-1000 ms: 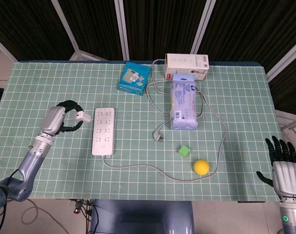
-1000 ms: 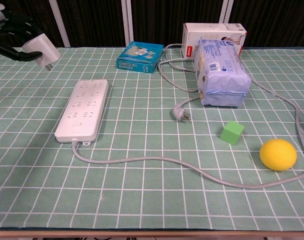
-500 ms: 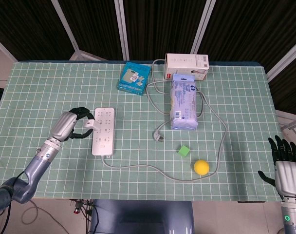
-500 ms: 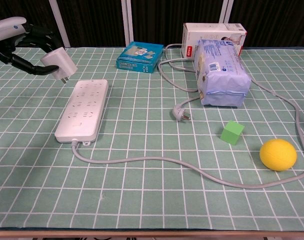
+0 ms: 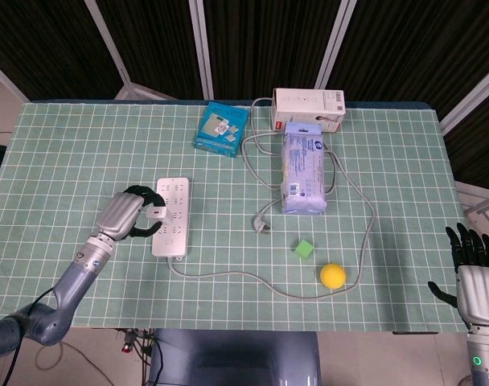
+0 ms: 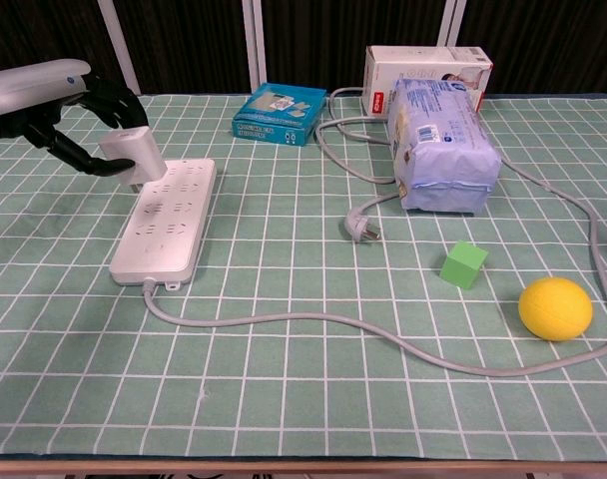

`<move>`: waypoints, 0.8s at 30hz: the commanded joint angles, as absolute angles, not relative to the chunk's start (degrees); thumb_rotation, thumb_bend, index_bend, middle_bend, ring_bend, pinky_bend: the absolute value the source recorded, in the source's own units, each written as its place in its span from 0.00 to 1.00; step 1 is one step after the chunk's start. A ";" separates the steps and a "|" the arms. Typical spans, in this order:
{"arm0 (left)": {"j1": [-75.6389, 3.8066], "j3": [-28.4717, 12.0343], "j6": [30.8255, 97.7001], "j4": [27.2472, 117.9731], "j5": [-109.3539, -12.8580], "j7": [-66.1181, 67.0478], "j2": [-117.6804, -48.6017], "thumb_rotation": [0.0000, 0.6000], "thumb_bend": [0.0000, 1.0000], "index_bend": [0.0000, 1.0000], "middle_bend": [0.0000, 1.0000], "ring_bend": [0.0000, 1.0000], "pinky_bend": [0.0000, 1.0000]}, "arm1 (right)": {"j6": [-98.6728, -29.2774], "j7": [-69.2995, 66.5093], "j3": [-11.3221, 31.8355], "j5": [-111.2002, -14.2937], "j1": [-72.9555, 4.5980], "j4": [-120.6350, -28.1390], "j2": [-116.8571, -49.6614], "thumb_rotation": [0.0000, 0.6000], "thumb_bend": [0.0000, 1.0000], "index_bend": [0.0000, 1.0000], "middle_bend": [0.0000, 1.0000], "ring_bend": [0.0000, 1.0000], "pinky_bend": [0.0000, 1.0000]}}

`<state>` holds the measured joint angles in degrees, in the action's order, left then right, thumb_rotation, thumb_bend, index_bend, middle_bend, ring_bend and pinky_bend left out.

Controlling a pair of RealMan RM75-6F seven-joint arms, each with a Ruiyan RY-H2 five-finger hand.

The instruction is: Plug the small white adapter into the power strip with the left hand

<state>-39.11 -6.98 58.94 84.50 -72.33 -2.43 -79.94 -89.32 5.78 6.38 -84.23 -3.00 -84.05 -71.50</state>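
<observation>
My left hand (image 5: 130,214) (image 6: 79,115) grips the small white adapter (image 5: 157,212) (image 6: 134,157) between its dark fingers. It holds the adapter just over the left edge of the white power strip (image 5: 172,217) (image 6: 167,217), prongs pointing down, a little above the sockets. The strip lies lengthwise at the table's left centre, its grey cable (image 5: 228,278) (image 6: 313,321) running off to the right. My right hand (image 5: 474,277) shows only at the head view's lower right corner, off the table, fingers spread and holding nothing.
A grey plug (image 5: 263,224) (image 6: 362,229) lies mid-table. A green cube (image 5: 304,249) (image 6: 464,264) and a yellow ball (image 5: 333,275) (image 6: 555,308) sit right of it. A blue tissue pack (image 5: 304,166), a white box (image 5: 309,103) and a teal box (image 5: 221,129) stand at the back.
My left hand has carried the adapter rightward and down, from well left of the power strip to just over its left edge. The right hand has barely moved.
</observation>
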 commanded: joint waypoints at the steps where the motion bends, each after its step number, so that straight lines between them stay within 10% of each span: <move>1: -38.99 -7.29 58.42 85.66 -70.48 0.30 -80.51 1.00 0.44 0.57 0.63 0.25 0.21 | -89.42 5.78 6.40 -84.31 -3.01 -84.04 -71.48 1.00 0.16 0.00 0.00 0.01 0.04; 24: -39.40 -6.22 57.64 78.92 -71.32 5.72 -86.79 1.00 0.44 0.57 0.63 0.25 0.19 | -89.98 4.71 6.69 -84.40 -2.84 -83.80 -71.30 1.00 0.16 0.00 0.00 0.01 0.04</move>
